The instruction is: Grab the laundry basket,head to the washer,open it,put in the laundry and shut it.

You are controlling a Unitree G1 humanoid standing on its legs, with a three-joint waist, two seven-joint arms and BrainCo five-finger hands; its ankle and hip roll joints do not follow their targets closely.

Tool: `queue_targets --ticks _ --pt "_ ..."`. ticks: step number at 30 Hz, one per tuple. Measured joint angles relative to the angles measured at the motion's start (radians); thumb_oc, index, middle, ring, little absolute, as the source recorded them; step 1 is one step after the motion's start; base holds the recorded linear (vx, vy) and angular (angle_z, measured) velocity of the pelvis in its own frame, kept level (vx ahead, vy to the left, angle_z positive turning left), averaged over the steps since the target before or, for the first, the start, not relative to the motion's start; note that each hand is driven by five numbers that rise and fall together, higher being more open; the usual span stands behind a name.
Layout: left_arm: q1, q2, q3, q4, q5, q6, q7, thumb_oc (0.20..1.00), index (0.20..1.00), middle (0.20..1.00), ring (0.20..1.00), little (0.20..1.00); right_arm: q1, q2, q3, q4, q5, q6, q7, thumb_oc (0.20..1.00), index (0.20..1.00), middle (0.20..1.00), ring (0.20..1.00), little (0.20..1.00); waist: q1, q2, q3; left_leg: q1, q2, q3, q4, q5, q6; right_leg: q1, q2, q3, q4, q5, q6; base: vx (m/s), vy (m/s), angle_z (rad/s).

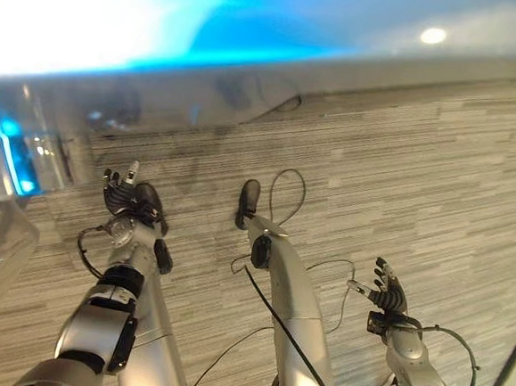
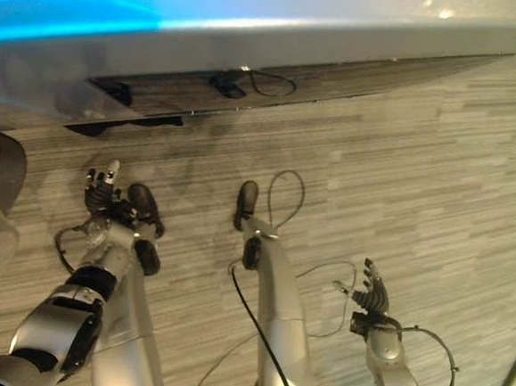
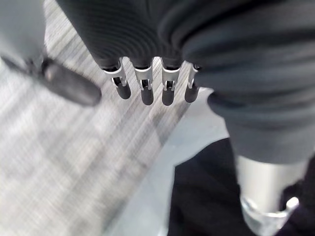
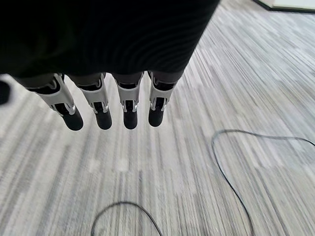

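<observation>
Judging by two empty hands hanging over bare striped floor (image 1: 404,160), the task is either barely starting or already finishing; neither basket nor laundry can be placed from these views. The left hand (image 1: 124,193) is reaching forward, fingers straight and relaxed, gripping nothing. The right hand (image 1: 388,293) is doing likewise, fingers spread.

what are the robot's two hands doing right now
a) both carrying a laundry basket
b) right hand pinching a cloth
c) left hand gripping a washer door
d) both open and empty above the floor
d: the left hand and the right hand both have straight fingers holding nothing, over the striped floor.
</observation>
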Motion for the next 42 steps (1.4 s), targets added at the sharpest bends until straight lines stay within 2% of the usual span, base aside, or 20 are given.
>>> queue_targets --ticks 1,3,5,6,9,12,16,21,27,36,37,38,39,42 --pt "-0.04 0.015 0.0 0.027 -0.035 0.009 -0.015 1.0 1.0 1.0 1.0 1.0 0.0 -0.015 -0.001 0.003 0.005 0.006 0.007 1.0 1.0 1.0 1.0 1.0 -0.003 -0.002 -0.001 -0.038 0.003 -0.025 0.06 -0.022 0.002 -0.023 -0.007 -0.013 0.051 -0.029 -0.003 0.04 0.031 0.06" --pt "-0.123 0.051 0.004 0.065 -0.079 0.024 -0.037 1.0 1.0 1.0 1.0 1.0 -0.001 -0.023 -0.001 0.005 0.007 0.009 0.011 1.0 1.0 1.0 1.0 1.0 -0.011 -0.017 -0.012 -0.088 0.002 -0.044 0.119 -0.042 0.007 -0.068 -0.016 -0.019 0.118 -0.054 -0.003 0.06 0.049 0.06" --pt "-0.162 0.061 0.005 0.113 -0.109 0.038 -0.04 1.0 1.0 1.0 1.0 1.0 -0.001 -0.03 -0.001 0.007 0.008 0.017 0.011 1.0 1.0 1.0 1.0 1.0 -0.016 -0.018 -0.012 -0.118 0.005 -0.064 0.171 -0.061 0.009 -0.086 -0.018 -0.025 0.165 -0.073 -0.005 0.06 0.041 -0.03" --pt "-0.204 0.087 0.029 0.148 -0.115 0.046 -0.049 1.0 1.0 1.0 1.0 1.0 -0.003 -0.034 0.007 0.008 0.019 0.022 0.014 1.0 1.0 1.0 1.0 1.0 -0.026 -0.03 -0.021 -0.138 0.006 -0.069 0.192 -0.067 0.006 -0.105 -0.021 -0.025 0.186 -0.079 -0.003 0.05 0.035 -0.03" --pt "-0.266 0.138 0.084 0.241 -0.155 0.077 -0.065 1.0 1.0 1.0 1.0 1.0 -0.004 -0.042 0.034 -0.003 0.027 0.025 0.024 1.0 1.0 1.0 1.0 1.0 -0.053 -0.053 -0.036 -0.171 0.011 -0.09 0.218 -0.071 0.006 -0.12 -0.013 -0.036 0.193 -0.076 -0.001 0.04 0.026 -0.07" --pt "-0.305 0.215 0.083 0.299 -0.184 0.091 -0.067 1.0 1.0 1.0 1.0 1.0 -0.001 -0.047 0.062 -0.022 0.036 0.026 0.041 1.0 1.0 1.0 1.0 1.0 -0.074 -0.097 -0.069 -0.196 0.026 -0.097 0.233 -0.072 0.005 -0.137 0.002 -0.039 0.185 -0.068 0.0 0.04 0.022 -0.14" --pt "-0.322 0.255 0.073 0.305 -0.191 0.104 -0.068 1.0 1.0 1.0 1.0 1.0 0.001 -0.07 0.067 -0.047 0.037 0.024 0.058 1.0 1.0 1.0 1.0 1.0 -0.076 -0.108 -0.077 -0.222 0.032 -0.116 0.266 -0.086 0.003 -0.142 0.011 -0.053 0.187 -0.066 -0.003 0.02 0.035 -0.07" --pt "-0.341 0.255 0.055 0.319 -0.195 0.111 -0.062 1.0 1.0 1.0 1.0 1.0 0.002 -0.081 0.066 -0.058 0.037 0.024 0.058 1.0 1.0 1.0 1.0 1.0 -0.079 -0.119 -0.085 -0.254 0.038 -0.119 0.292 -0.099 0.01 -0.161 0.015 -0.052 0.186 -0.059 0.007 0.01 0.036 -0.07" --pt "-0.374 0.242 -0.095 0.315 -0.232 0.126 -0.04 1.0 1.0 1.0 1.0 1.0 0.001 -0.095 0.077 -0.112 0.02 0.028 0.063 1.0 1.0 1.0 1.0 1.0 -0.078 -0.118 -0.085 -0.27 0.033 -0.108 0.305 -0.109 0.021 -0.174 0.01 -0.039 0.18 -0.045 0.01 0.0 0.021 -0.04" --pt "-0.394 0.187 -0.174 0.246 -0.312 0.115 -0.019 1.0 1.0 1.0 1.0 1.0 0.021 -0.095 0.088 -0.122 -0.041 0.047 0.078 1.0 1.0 1.0 1.0 1.0 -0.05 -0.11 -0.079 -0.248 0.024 -0.061 0.268 -0.099 0.021 -0.184 0.002 -0.004 0.161 -0.026 0.02 -0.01 -0.001 0.01" --pt "-0.395 0.179 -0.174 0.244 -0.312 0.111 -0.017 0.809 0.809 0.809 0.809 0.809 0.021 -0.095 0.089 -0.121 -0.045 0.048 0.079 1.0 1.0 1.0 1.0 1.0 -0.045 -0.109 -0.078 -0.243 0.024 -0.058 0.264 -0.097 0.022 -0.182 0.0 -0.001 0.157 -0.024 0.018 -0.01 -0.02 0.04" --pt "-0.395 0.174 -0.175 0.244 -0.313 0.109 -0.014 0.539 0.539 0.539 0.539 0.539 0.021 -0.095 0.089 -0.122 -0.047 0.048 0.079 1.0 1.0 1.0 1.0 1.0 -0.044 -0.108 -0.077 -0.238 0.024 -0.055 0.26 -0.096 0.023 -0.179 0.001 0.0 0.155 -0.022 0.017 0.0 0.0 0.0" --pt "-0.394 0.161 -0.175 0.238 -0.333 0.102 -0.006 0.2 0.2 0.2 0.2 0.2 0.021 -0.095 0.089 -0.122 -0.049 0.048 0.079 1.0 1.0 1.0 1.0 1.0 -0.043 -0.103 -0.073 -0.224 0.022 -0.053 0.249 -0.093 0.022 -0.167 0.0 0.0 0.147 -0.018 0.013 0.0 0.0 0.0" --pt "-0.394 0.133 -0.177 0.238 -0.343 0.094 0.009 0.2 0.2 0.2 0.2 0.2 0.022 -0.094 0.093 -0.115 -0.066 0.049 0.078 1.0 1.0 1.0 1.0 1.0 -0.042 -0.102 -0.072 -0.191 0.019 -0.032 0.217 -0.081 0.026 -0.149 -0.002 0.009 0.125 -0.013 0.013 -0.04 -0.018 0.05"
